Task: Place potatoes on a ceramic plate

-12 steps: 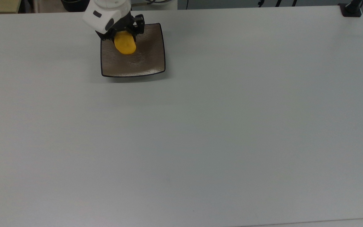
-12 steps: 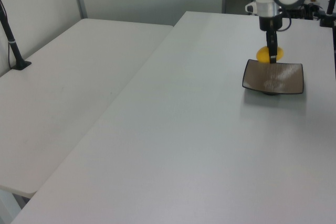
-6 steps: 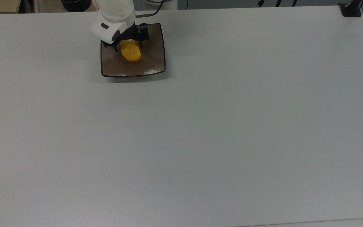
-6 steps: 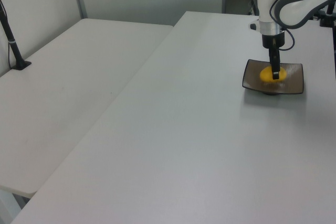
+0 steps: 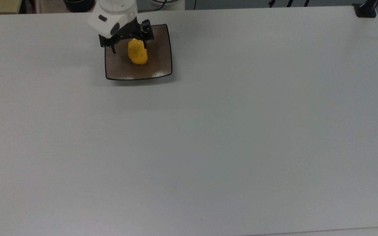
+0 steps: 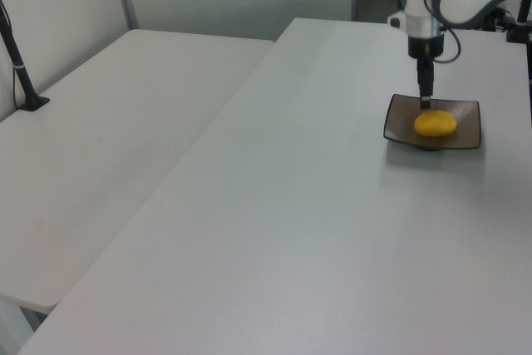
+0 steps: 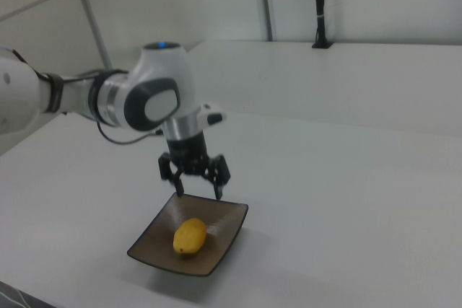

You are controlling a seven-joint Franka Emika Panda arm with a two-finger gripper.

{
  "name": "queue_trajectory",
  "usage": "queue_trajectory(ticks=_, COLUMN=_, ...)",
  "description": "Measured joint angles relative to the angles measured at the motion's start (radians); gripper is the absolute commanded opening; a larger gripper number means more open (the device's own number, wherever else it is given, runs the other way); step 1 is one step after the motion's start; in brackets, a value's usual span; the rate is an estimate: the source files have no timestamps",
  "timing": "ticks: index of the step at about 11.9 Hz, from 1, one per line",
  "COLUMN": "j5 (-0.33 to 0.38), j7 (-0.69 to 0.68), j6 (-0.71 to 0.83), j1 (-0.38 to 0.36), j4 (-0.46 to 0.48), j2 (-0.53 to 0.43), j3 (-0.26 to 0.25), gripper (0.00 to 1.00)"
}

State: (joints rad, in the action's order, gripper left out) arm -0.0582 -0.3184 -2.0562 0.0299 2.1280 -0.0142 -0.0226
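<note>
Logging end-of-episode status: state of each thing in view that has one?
potato: lying on the plate, released, nothing touching it
ceramic plate: flat on the table, right side up, holding the potato
gripper: open, empty, raised above the plate's far edge in the right view
table: bears the plate

Ceramic plate (image 5: 159,62) on white table (image 5: 208,131)

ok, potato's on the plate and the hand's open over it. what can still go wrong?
1. The open hand hangs well clear of the potato; a dip during the retreat could clip it.
2. The potato is rounded and the ceramic plate glossy, so a nudge might roll it toward the edge.
</note>
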Motion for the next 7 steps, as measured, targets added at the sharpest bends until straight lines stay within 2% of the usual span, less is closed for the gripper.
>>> queue_trajectory(ticks=2, j5=0.000, j7=0.027, j6=0.066, j1=-0.013, j4=-0.136, j2=-0.012, j3=0.000, gripper=1.00)
queue_trajectory(ticks=5, j5=0.007, j7=0.171, j6=0.243, j1=-0.038, j4=-0.358, j2=-0.022, j3=0.001, gripper=1.00)
queue_trajectory(ticks=7, j5=0.053, j7=0.249, j6=0.368, j1=-0.043, j4=-0.484, j2=-0.026, j3=0.001, gripper=1.00)
